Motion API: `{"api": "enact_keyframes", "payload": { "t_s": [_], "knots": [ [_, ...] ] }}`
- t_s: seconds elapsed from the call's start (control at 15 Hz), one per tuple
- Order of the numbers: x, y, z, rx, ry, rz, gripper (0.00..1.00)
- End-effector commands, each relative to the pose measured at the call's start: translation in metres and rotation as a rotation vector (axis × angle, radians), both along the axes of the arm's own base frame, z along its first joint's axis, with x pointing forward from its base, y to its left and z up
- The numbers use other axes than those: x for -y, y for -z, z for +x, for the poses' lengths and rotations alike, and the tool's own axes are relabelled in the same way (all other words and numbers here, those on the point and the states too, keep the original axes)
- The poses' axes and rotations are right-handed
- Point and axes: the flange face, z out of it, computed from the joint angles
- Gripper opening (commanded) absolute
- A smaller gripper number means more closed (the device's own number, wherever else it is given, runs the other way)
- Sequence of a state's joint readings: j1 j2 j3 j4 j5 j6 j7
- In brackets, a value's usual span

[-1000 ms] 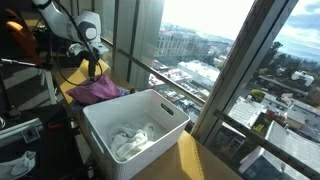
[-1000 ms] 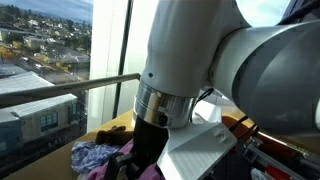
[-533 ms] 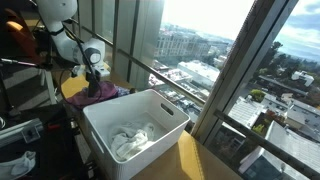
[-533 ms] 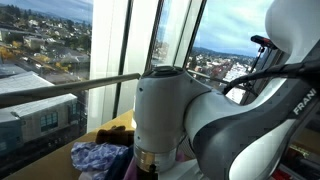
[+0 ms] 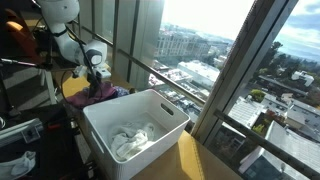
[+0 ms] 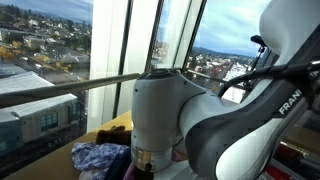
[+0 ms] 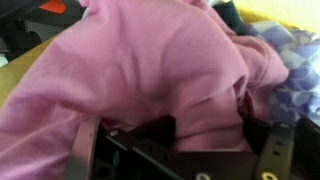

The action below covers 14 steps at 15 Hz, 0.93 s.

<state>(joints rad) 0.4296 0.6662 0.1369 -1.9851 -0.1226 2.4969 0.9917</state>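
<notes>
Pink cloth (image 7: pixel 150 70), shapeless heap, long axis unclear, within claw (image 7: pixel 172 135)

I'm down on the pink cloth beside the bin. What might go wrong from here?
The patterned cloth lies against the pink cloth, so both may lift together.
The gripper may catch only a loose fold, which could slip out.
The white bin stands close; trailing fabric might snag its rim.
</notes>
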Motion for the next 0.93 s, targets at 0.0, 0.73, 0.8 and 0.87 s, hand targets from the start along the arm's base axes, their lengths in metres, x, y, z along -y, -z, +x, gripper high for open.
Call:
{"api": "enact_keyframes", "payload": {
  "t_s": [0.0,0.73,0.8,0.87],
  "knots": [
    [0.016,-0.009,0.012,-0.001,0.016,0.021,0.23],
    [0.084,-0.157,0.053,0.146,0.099,0.142,0.0],
    [0.089,-0.172,0.054,0.162,0.101,0.148,0.01],
    [0.093,-0.185,0.055,0.174,0.102,0.151,0.01]
  ]
}}
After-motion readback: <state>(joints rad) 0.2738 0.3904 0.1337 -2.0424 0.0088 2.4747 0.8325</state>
